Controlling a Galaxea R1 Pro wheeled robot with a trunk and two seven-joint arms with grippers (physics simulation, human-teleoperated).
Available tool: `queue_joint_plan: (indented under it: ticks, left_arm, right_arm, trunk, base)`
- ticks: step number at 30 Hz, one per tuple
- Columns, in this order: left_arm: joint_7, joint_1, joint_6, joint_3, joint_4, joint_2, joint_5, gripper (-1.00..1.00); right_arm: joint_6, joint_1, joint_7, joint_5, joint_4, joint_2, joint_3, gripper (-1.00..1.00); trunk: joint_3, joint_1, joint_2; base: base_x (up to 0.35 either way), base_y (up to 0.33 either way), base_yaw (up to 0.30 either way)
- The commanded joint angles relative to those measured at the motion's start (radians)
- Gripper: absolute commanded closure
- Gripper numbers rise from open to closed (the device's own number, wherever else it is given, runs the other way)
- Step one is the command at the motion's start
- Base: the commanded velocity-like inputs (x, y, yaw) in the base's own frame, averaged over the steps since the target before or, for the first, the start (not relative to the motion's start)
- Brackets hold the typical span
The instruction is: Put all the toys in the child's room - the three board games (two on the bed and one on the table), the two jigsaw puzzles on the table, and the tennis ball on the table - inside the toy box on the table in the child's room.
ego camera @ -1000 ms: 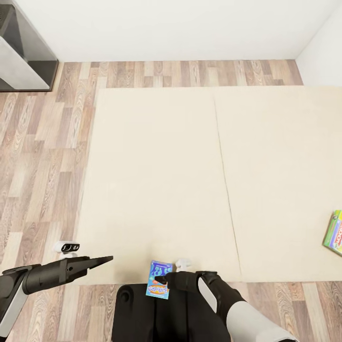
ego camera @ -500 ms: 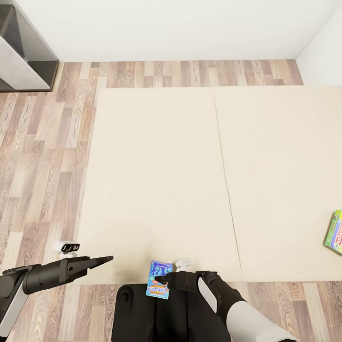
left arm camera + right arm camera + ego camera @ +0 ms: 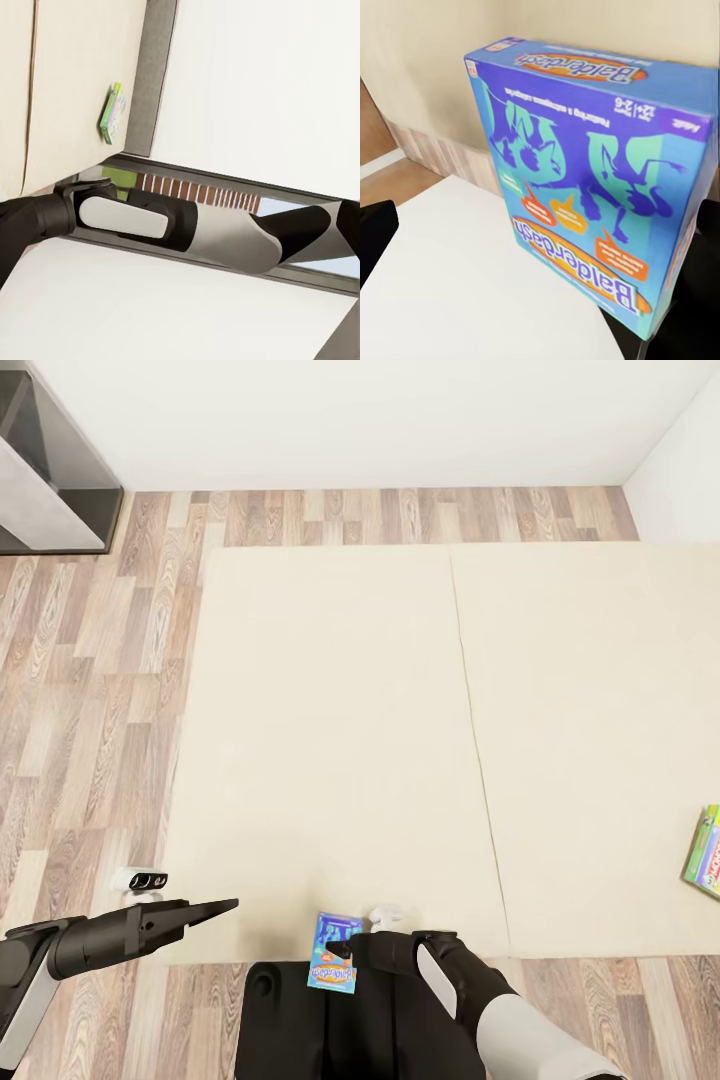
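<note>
My right gripper [image 3: 350, 948] is shut on the blue board game [image 3: 335, 952], held upright just off the near edge of the bed [image 3: 330, 740]. The right wrist view has this blue printed box [image 3: 592, 187] close up, with dark fingers [image 3: 375, 236] at its sides. A green board game [image 3: 704, 852] lies on the bed at the far right edge, and it also appears in the left wrist view as a small green box [image 3: 112, 112] near the grey headboard [image 3: 150, 75]. My left gripper [image 3: 215, 908] hangs open and holds nothing, over the floor to the left of the bed. An end of the table [image 3: 40, 490] shows at the far left.
Wooden floor [image 3: 90, 690] runs along the left and far sides of the bed. White walls [image 3: 360, 420] close the room at the back and right. My dark base [image 3: 290, 1020] sits below the bed's near edge.
The whole picture has drifted very slightly, so the camera has moved a little. Both arms and the blue board game keep their pose.
</note>
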Motion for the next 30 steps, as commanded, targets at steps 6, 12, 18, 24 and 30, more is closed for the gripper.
queue_joint_plan:
  ticks: [6,12,18,24,30]
  left_arm:
    - [-0.004,0.0,0.01,0.0,0.0,0.0,0.0,-1.0]
    - [-0.004,0.0,0.01,0.0,0.0,0.0,0.0,-1.0]
    - [-0.004,0.0,0.01,0.0,0.0,0.0,0.0,-1.0]
    - [-0.004,0.0,0.01,0.0,0.0,0.0,0.0,-1.0]
    - [-0.004,0.0,0.01,0.0,0.0,0.0,0.0,-1.0]
  right_arm:
    - [0.008,0.0,-0.001,-0.01,-0.001,0.0,0.002,-1.0]
    - [0.008,0.0,-0.001,-0.01,-0.001,0.0,0.003,-1.0]
    - [0.008,0.0,-0.001,-0.01,-0.001,0.0,0.002,-1.0]
    - [0.008,0.0,-0.001,-0.01,-0.001,0.0,0.002,-1.0]
    - [0.009,0.0,-0.001,-0.009,-0.001,0.0,0.002,-1.0]
  trunk:
    - [-0.001,0.001,-0.001]
    - [-0.001,0.001,-0.001]
    - [-0.001,0.001,-0.001]
    - [-0.001,0.001,-0.001]
    - [-0.001,0.001,-0.001]
  base:
    - [0.016,0.0,0.0]
    - [0.001,0.016,0.0]
    - [0.0,0.061,0.0]
    - [0.0,0.004,0.0]
    - [0.0,0.0,0.0]
